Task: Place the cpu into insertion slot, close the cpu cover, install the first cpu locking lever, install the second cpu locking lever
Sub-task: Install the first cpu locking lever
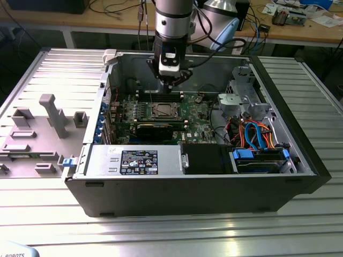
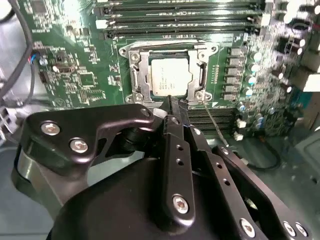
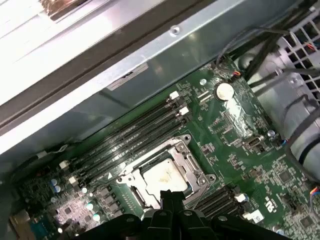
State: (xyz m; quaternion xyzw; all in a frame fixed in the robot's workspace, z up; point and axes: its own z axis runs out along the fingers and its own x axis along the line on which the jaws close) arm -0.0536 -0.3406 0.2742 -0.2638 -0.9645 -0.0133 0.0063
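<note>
The cpu (image 2: 170, 74) lies flat in the insertion slot (image 2: 136, 75) on the green board, its dull silver top showing. The cpu cover (image 2: 200, 67) lies down around it as a silver frame. A thin metal lever (image 2: 215, 122) rises at a slant from one corner of the socket. My gripper (image 2: 172, 102) hovers just above the socket's edge, its black fingers pressed together with nothing between them. In the first wrist view the cpu (image 3: 165, 175) sits just past the gripper (image 3: 172, 194). The exterior view has the gripper (image 1: 170, 84) above and behind the socket (image 1: 162, 111), inside the case.
Long black memory slots (image 2: 175, 20) run beside the socket. A black graphics card (image 1: 155, 128) lies in front of it, then the power supply (image 1: 134, 160). Drive bays with blue and orange cables (image 1: 257, 139) fill the exterior view's right. Grey fixtures (image 1: 53, 115) stand outside the case.
</note>
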